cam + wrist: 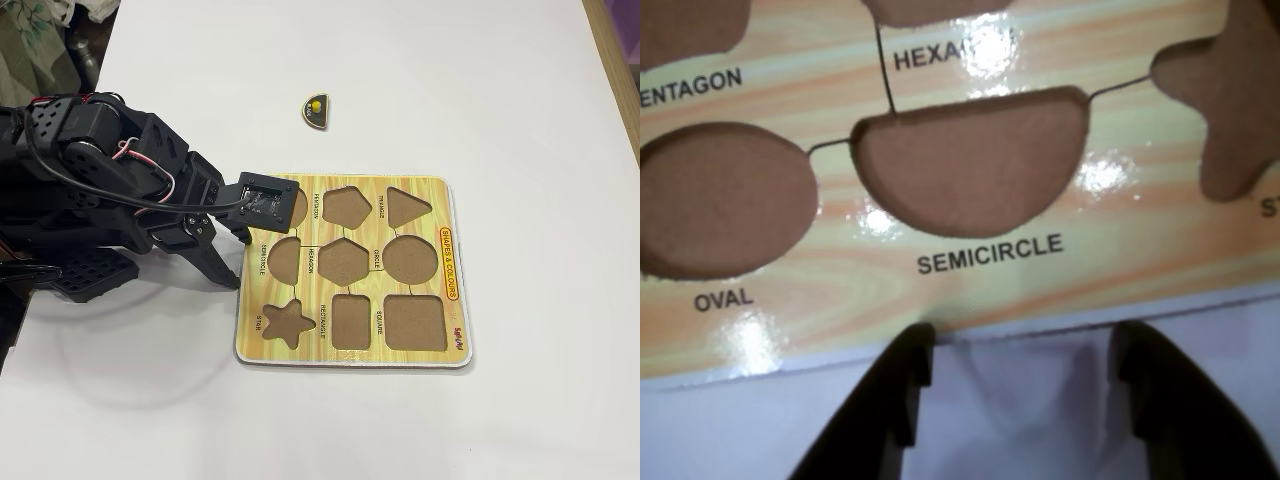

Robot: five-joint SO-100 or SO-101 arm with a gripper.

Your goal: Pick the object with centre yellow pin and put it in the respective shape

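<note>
The semicircle piece with a yellow centre pin (pixel 316 110) lies on the white table beyond the puzzle board (pixel 440 190), apart from it. The board's cutouts are all empty. My gripper (pixel 232 255) hovers at the board's left edge in the fixed view, far from the piece. In the wrist view the gripper (pixel 1025 340) is open and empty, its dark fingers (pixel 895 390) over the white table just short of the board (pixel 1120 230). The empty semicircle cutout (pixel 970 160) lies straight ahead of it. The piece does not show in the wrist view.
Oval (pixel 720 200), pentagon, hexagon and star (pixel 1240 110) cutouts surround the semicircle one. In the fixed view the arm body (pixel 90 190) fills the left side. A wooden edge (pixel 620 60) borders the table at the right.
</note>
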